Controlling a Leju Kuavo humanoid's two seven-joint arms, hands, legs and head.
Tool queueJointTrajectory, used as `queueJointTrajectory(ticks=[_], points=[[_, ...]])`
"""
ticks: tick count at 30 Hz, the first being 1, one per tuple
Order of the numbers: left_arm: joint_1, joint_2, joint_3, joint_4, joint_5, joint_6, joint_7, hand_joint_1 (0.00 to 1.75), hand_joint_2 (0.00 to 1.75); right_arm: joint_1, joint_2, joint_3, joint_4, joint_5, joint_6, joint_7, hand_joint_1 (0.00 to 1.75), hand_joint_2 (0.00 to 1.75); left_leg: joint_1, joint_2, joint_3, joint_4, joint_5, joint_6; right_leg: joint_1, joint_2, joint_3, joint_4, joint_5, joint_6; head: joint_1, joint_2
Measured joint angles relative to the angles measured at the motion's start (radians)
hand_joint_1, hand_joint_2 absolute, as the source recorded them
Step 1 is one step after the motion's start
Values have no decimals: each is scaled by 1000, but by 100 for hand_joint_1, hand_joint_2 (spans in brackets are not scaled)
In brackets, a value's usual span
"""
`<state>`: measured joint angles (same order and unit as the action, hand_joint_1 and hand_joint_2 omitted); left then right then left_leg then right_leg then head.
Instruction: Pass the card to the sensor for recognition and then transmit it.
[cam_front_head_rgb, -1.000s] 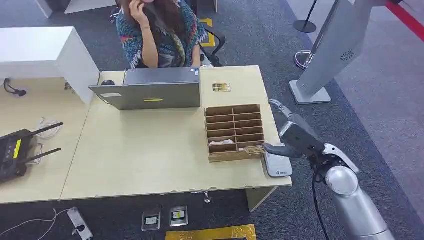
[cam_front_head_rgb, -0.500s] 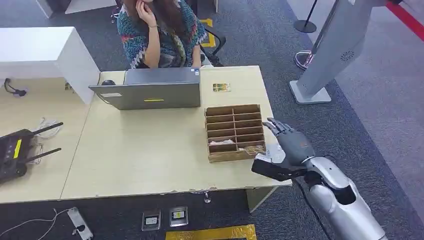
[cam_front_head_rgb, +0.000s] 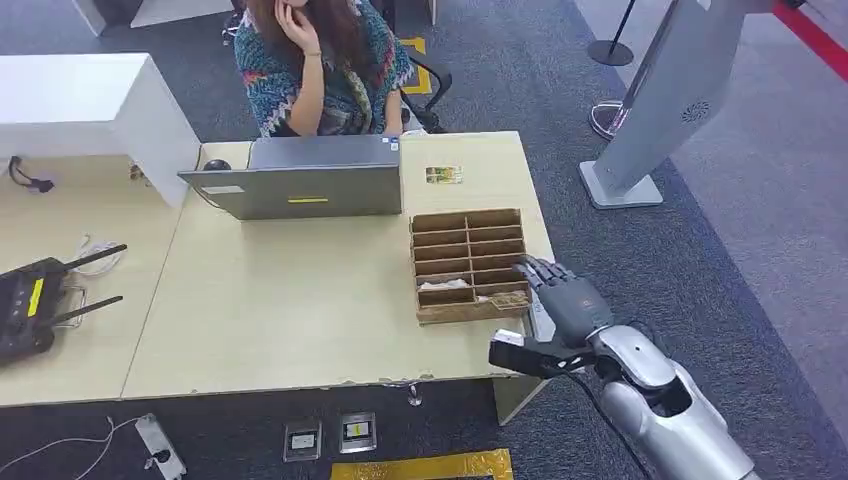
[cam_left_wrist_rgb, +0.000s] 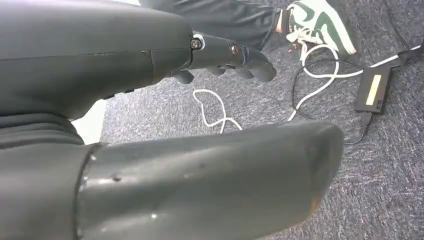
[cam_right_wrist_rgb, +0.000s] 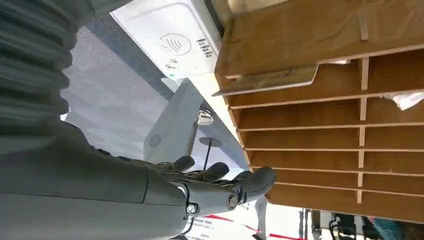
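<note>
Over the desk (cam_front_head_rgb: 300, 300), the empty, spread right hand (cam_front_head_rgb: 565, 300) has neared the wooden rack (cam_front_head_rgb: 467, 262).

Right robot hand (cam_front_head_rgb: 566, 305) moved left from beyond the table edge, now over the white flat card sensor (cam_front_head_rgb: 541, 318), fingertips beside the brown wooden compartment box (cam_front_head_rgb: 467, 264)

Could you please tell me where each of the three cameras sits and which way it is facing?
Head view: high on the body, looking down at the desk; right hand beside the wooden organizer.
Left wrist view: behind the left hand, facing carpet and cables.
Right wrist view: behind the right hand, facing the wooden organizer and card reader.
Head and right wrist views share the organizer.
</note>
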<state>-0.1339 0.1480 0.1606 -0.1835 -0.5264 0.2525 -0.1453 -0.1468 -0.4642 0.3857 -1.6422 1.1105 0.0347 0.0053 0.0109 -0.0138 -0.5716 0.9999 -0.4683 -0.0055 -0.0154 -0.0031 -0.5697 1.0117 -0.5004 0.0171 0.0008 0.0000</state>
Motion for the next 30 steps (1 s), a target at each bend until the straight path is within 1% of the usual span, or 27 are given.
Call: queueJointTrajectory(ticks=[5, 8, 10, 12, 16, 21, 25, 30], points=[[0, 0, 0, 0, 0, 0, 0, 0, 0, -2, -3, 15, 7, 3, -2, 2, 0, 175, 0, 0, 0, 0, 0, 0, 0, 0, 0, 0, 0, 0, 0, 0], [0, 0, 0, 0, 0, 0, 0, 0, 0, -3, -4, 24, 13, 56, -14, 4, 0, 175, 0, 0, 0, 0, 0, 0, 0, 0, 0, 0, 0, 0, 0, 0], [0, 0, 0, 0, 0, 2, 0, 0, 0, -3, -4, 29, 19, 93, -43, 8, 0, 175, 0, 0, 0, 0, 0, 0, 0, 0, 0, 0, 0, 0, 0, 0], [0, 0, 0, 0, 0, 3, 0, 0, 0, -6, -2, 36, 37, 124, -86, 11, 0, 175, 0, 0, 0, 0, 0, 0, 0, 0, 0, 0, 0, 0, 0, 0], [0, -3, 0, 0, -3, 3, 0, 0, 0, -13, 6, 42, 80, 150, -145, 6, 0, 175, 0, 0, 0, 0, 0, 0, 0, 0, 0, 0, 0, 0, 0, 0], [-3, -4, 0, 0, -13, 6, 0, 0, 0, -40, 41, 53, 150, 145, -219, -12, 0, 175, 0, 0, 0, 0, 0, 0, 0, 0, 0, 0, 0, 0, 0, 0], [-3, -6, 0, 0, -14, 9, 0, 0, 0, -67, 72, 63, 192, 138, -246, -18, 0, 175, 0, 0, 0, 0, 0, 0, 0, 0, 0, 0, 0, 0, 0, 0], [-3, -10, 0, 0, -21, 9, 0, 0, 0, -89, 111, 69, 232, 138, -309, -41, 0, 175, 0, 0, 0, 0, 0, 0, 0, 0, 0, 0, 0, 0, 0, 0]])
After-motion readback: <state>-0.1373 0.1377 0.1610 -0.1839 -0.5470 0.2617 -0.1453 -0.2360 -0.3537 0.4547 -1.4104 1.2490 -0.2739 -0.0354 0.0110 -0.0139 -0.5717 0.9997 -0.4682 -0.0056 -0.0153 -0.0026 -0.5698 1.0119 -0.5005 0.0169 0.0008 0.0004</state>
